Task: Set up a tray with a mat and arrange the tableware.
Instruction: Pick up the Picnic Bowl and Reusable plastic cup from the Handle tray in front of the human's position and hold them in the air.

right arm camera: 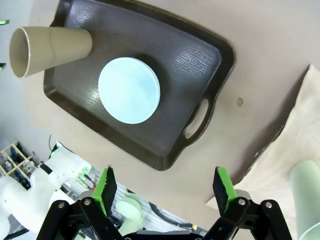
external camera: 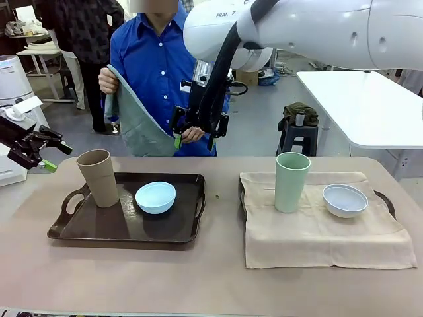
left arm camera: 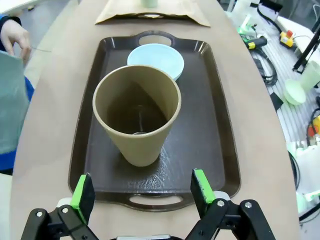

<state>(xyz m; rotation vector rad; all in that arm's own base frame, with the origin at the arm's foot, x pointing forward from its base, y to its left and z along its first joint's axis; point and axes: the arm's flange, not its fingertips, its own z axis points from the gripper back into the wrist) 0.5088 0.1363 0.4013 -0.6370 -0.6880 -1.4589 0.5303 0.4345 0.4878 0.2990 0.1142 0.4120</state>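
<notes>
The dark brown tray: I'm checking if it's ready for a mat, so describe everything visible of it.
The dark brown tray is rectangular, round-cornered, with a raised rim and a cut-out handle at each short end; it looks like glossy textured plastic. It lies flat on the table, on the robot's left side, without a mat. A tan-brown cup stands upright on it, a light blue bowl beside that.

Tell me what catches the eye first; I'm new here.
A bare dark tray on the left holds a tan cup and blue bowl; the right tray, under a beige mat, holds a green cup and white bowl. Behind, a person holds a grey-green cloth by the open right gripper.
</notes>
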